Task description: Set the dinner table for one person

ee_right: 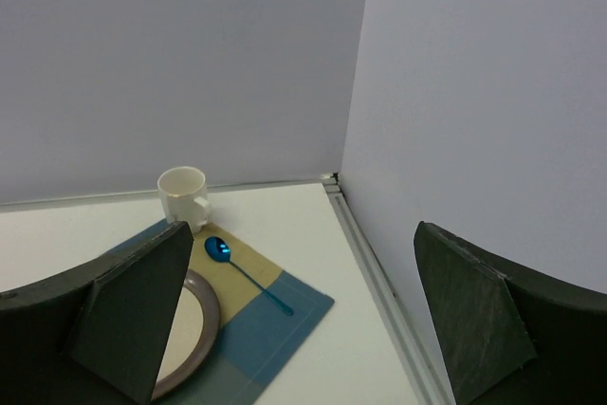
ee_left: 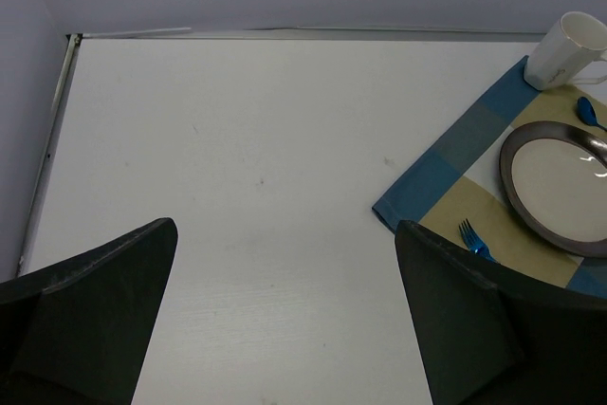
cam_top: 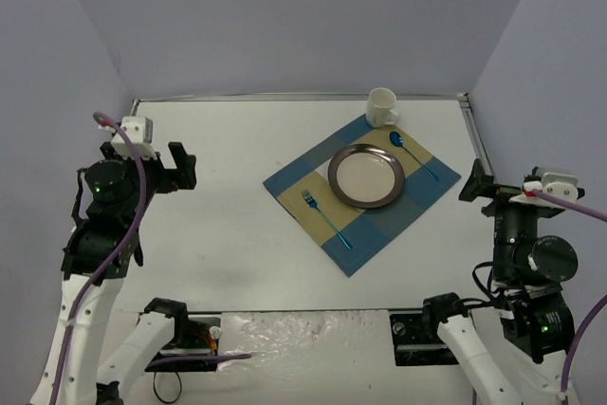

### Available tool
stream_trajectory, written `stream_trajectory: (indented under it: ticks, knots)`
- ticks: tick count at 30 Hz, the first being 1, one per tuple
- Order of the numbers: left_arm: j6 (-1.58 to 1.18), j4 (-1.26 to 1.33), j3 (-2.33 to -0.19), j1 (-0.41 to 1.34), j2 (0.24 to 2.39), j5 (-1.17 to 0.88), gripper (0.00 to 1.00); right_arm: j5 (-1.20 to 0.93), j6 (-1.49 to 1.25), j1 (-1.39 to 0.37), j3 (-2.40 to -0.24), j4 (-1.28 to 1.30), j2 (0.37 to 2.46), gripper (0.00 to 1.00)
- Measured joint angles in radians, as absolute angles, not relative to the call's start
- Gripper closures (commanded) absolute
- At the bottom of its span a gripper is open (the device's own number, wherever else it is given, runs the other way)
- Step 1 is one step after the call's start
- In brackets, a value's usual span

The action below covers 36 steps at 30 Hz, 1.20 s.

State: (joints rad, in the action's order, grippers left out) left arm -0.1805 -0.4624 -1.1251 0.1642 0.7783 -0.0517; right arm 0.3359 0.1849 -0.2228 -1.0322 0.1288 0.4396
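Note:
On the white dinner table [cam_top: 228,225] lies a blue-and-tan checked placemat [cam_top: 398,204], turned at an angle. A round plate [cam_top: 366,175] with a dark rim sits at its middle. A blue fork [cam_top: 326,217] lies on the mat left of the plate, a blue spoon [cam_top: 413,155] on its right. A white mug [cam_top: 381,107] stands at the mat's far corner. My left gripper [cam_top: 184,169] is open and empty at the table's left side. My right gripper [cam_top: 474,181] is open and empty near the right wall. The plate [ee_left: 558,182], fork [ee_left: 474,240] and mug [ee_left: 569,50] also show in the left wrist view.
Lavender-grey walls [cam_top: 285,26] enclose the table at the back and both sides. A metal rail [cam_top: 472,130] runs along the right edge. Crinkled foil [cam_top: 303,334] and the arm bases sit at the near edge.

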Motion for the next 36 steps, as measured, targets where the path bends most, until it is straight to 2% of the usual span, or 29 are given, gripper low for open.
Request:
stream_trajectory:
  ticks: [8, 14, 26, 36]
  knots:
    - [-0.182, -0.596, -0.991, 0.164, 0.539, -0.004, 0.03, 0.345, 0.109, -0.231, -0.847, 0.195, 0.221, 0.0]
    - [-0.183, -0.62, -0.879, 0.164, 0.414, 0.045, 0.03, 0.374, 0.061, -0.231, -0.795, 0.205, 0.134, 0.0]
    - [-0.183, -0.614, -0.758, 0.164, 0.389, 0.103, 0.03, 0.457, 0.014, -0.238, -0.721, 0.206, 0.068, 0.0]
    - [-0.178, -0.608, -0.753, 0.164, 0.379, 0.137, 0.03, 0.451, 0.005, -0.243, -0.711, 0.206, 0.064, 0.0]
